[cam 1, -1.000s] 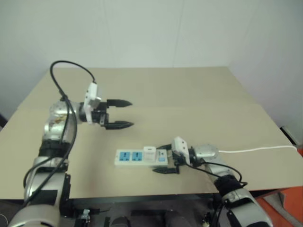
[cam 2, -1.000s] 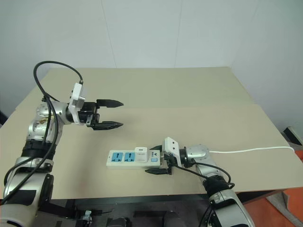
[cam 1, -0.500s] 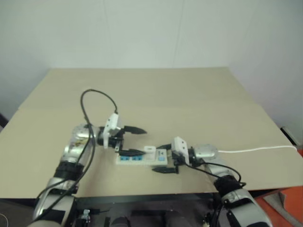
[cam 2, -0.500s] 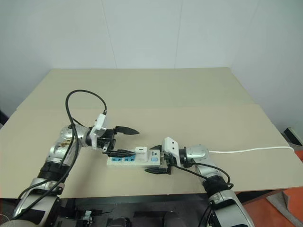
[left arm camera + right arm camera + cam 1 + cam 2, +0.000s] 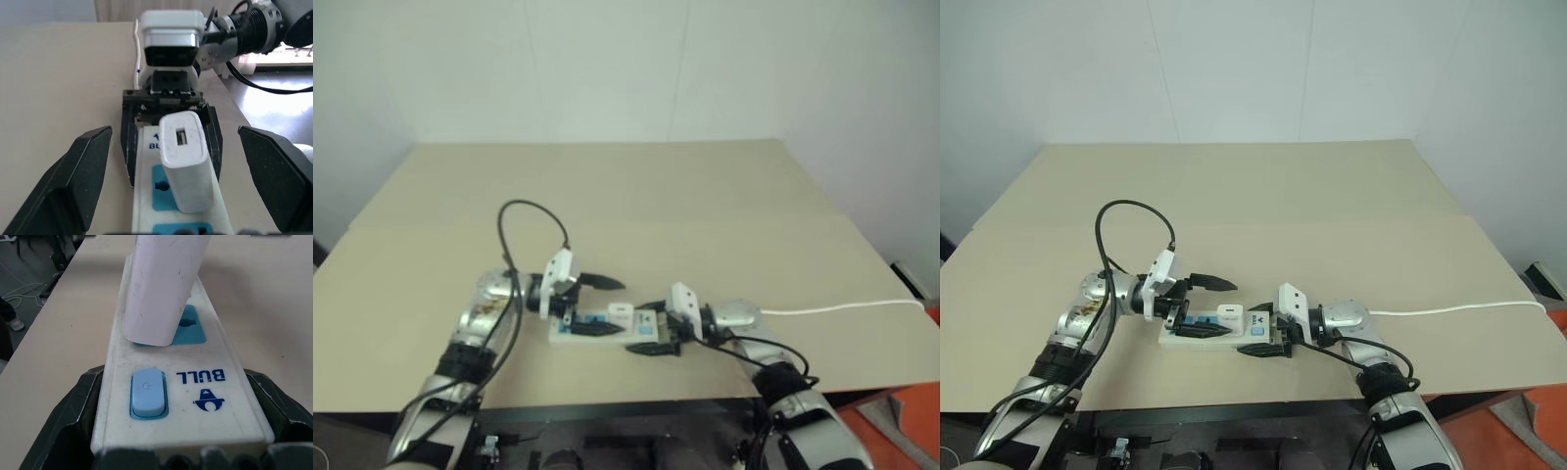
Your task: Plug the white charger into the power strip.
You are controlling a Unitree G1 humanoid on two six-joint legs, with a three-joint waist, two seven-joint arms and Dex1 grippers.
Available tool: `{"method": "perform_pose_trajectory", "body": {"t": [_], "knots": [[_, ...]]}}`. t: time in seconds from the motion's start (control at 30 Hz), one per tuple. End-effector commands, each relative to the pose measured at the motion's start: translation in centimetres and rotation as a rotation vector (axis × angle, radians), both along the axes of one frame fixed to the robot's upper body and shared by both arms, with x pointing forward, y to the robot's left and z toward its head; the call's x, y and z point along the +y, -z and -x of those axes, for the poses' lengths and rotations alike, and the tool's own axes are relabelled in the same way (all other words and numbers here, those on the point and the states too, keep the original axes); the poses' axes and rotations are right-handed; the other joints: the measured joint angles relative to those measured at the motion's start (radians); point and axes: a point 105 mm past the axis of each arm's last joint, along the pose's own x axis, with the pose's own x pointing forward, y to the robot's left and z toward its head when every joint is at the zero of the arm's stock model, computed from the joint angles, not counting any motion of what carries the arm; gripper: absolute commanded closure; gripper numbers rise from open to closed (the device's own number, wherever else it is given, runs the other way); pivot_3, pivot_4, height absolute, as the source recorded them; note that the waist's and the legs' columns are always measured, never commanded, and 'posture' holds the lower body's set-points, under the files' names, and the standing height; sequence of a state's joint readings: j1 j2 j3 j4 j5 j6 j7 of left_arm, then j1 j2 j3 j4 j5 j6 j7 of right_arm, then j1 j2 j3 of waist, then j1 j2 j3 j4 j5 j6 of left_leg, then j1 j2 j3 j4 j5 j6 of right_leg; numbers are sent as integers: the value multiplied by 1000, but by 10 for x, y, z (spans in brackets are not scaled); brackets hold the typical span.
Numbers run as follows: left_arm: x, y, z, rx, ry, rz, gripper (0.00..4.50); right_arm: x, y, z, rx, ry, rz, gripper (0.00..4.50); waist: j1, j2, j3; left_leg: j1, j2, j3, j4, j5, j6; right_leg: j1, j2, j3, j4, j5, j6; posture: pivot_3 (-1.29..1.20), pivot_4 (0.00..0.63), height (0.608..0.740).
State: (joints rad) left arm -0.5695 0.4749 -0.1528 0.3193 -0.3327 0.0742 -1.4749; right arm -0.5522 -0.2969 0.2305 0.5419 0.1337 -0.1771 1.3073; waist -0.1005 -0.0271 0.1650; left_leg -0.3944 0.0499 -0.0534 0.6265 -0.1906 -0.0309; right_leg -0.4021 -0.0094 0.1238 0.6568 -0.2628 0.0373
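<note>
Table (image 5: 1332, 196): tan, flat, bearing everything below.

Power strip (image 5: 1214, 338): long white bar with blue sockets, lying between the two grippers; switch end lodged between the right gripper's fingers, far end under the left gripper. Thin white cord (image 5: 1459, 311) running off behind the right gripper toward the table edge.

Left gripper (image 5: 1205, 305): spread wide, grasping nothing, one finger either side of the strip, just short of the charger.

Right gripper (image 5: 1268, 333): fingers flanking the strip's switch end, apparently bracing it; firm clamp or loose cradle cannot be told.

Charger (image 5: 186, 161): small white block, upright on a blue socket, just ahead of the right gripper and between the left gripper's open fingers.

Step in hand, by judgement: charger standing on its socket, probably not yet pushed in; seating depth unclear. Next move calls for the left gripper to move down and in, close on the charger and push it in, with the strip held steady.

View differences: left wrist camera gives the charger's port face and the right gripper behind it. Right wrist camera gives the pale blue switch (image 5: 147, 392) and printed brand, plus the charger's base meeting the socket. Head views give the cord and the whole layout.
</note>
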Motion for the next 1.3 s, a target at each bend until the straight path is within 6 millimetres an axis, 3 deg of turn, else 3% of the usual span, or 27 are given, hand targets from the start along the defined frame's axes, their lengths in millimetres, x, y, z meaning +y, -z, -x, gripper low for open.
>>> {"method": "perform_pose_trajectory", "body": {"t": [0.03,0.27,0.4,0.67,0.83,1.0,1.3], "knots": [[-4,-2,5,-33,34,0,0,7,9,5,27,-35,23,1063,0,0,0,0,0,0,0,0,0,0,0,0,0,0,0,0,150,740],[-13,3,8,-27,28,36,0,6,10,5,17,-28,28,1063,0,0,0,2,0,0,0,0,0,2,0,0,0,0,0,0,150,740],[-13,0,7,-17,22,63,875,6,12,6,16,-28,32,1063,-1,0,0,4,0,0,0,0,0,4,0,0,0,0,0,0,150,740],[-9,0,10,-15,40,62,3486,6,12,6,13,-28,36,1063,-1,0,0,5,0,0,0,0,0,5,0,0,0,0,0,0,150,740],[-9,2,12,-29,60,42,3476,6,13,6,13,-29,39,1063,-3,0,0,5,0,0,0,0,0,5,0,0,-1,0,0,0,150,740],[-7,17,16,-118,87,-35,3476,7,13,6,12,-30,39,1063,-4,0,0,6,0,0,0,0,0,6,0,0,-1,0,0,0,150,740],[-2,38,15,-60,15,-43,3476,8,14,7,13,-31,38,1063,-4,0,0,12,0,0,-1,0,0,12,0,1,-1,0,0,0,150,740]]}}
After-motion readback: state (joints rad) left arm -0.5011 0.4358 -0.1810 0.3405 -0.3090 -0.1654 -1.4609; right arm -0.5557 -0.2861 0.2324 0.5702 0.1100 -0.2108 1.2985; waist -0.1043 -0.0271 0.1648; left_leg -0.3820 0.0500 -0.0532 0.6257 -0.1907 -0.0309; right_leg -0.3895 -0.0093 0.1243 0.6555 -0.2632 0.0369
